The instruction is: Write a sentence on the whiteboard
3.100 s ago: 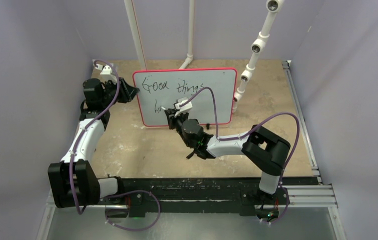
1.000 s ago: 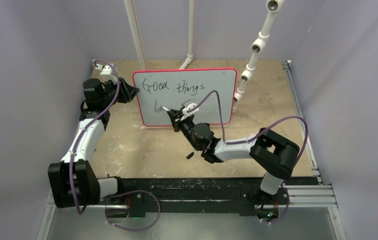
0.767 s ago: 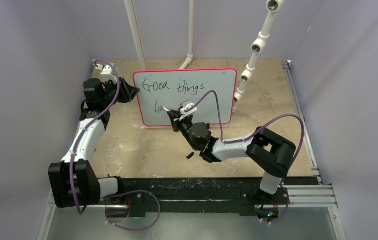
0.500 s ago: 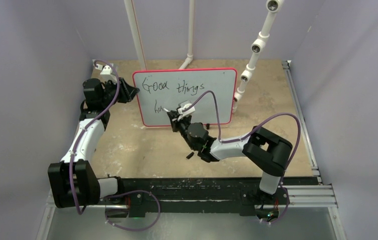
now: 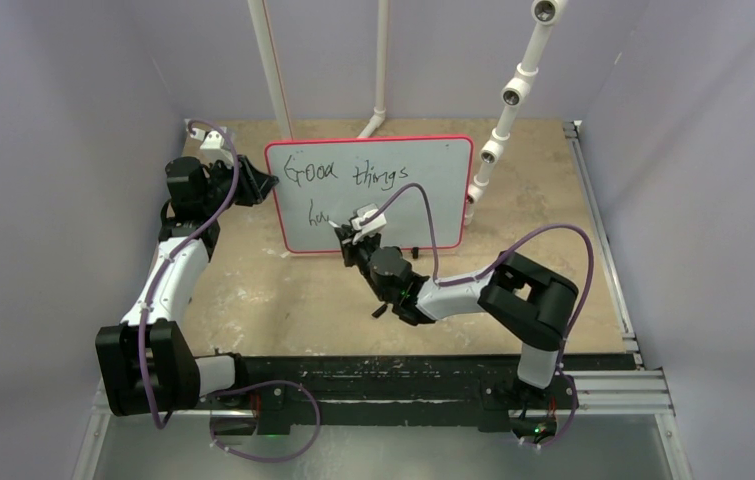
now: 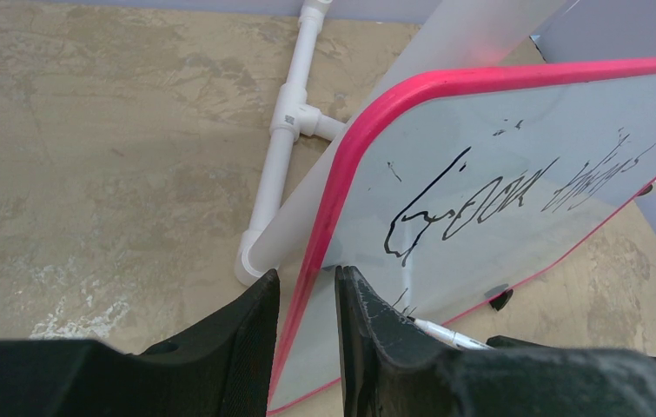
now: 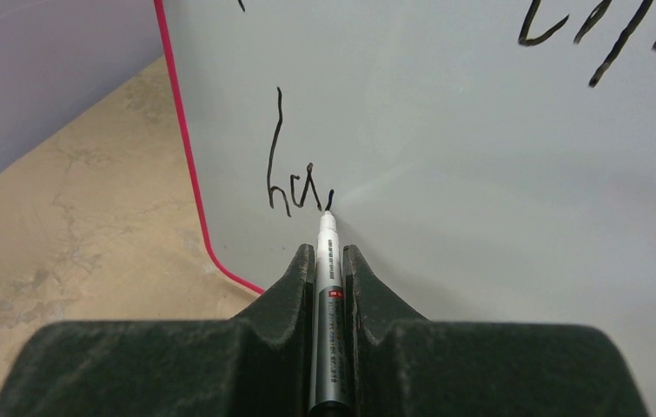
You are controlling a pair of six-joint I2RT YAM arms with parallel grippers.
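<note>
The board (image 5: pixel 433 180) stood upright at the far middle of the table (image 5: pixel 283 290), in front of white pipes (image 6: pixel 285 148). The left gripper (image 6: pixel 307 334) was clamped on the board's pink left rim. The right gripper (image 7: pixel 330 261) was clenched on a marker (image 7: pixel 328 295), whose tip touched the board. The sentence (image 5: pixel 310 172) read "Good things" above and "ha" below, beside the tip.

1. Clamped by the left pincer (image 6: pixel 307 280) on the red-pink rim of the whiteboard (image 6: pixel 515 130), with one black finger on each side.
2. Written in black across the tilted board: the sentence (image 6: pixel 498 195), of which only the upper line, "Good things", is readable.
3. Just right of the fingers, by the board's lower part: a white marker (image 6: pixel 441 332).
4. Beyond the board, on the tan surface (image 6: pixel 89 174): a white pipe (image 6: pixel 282 148) with a tee joint.
</note>
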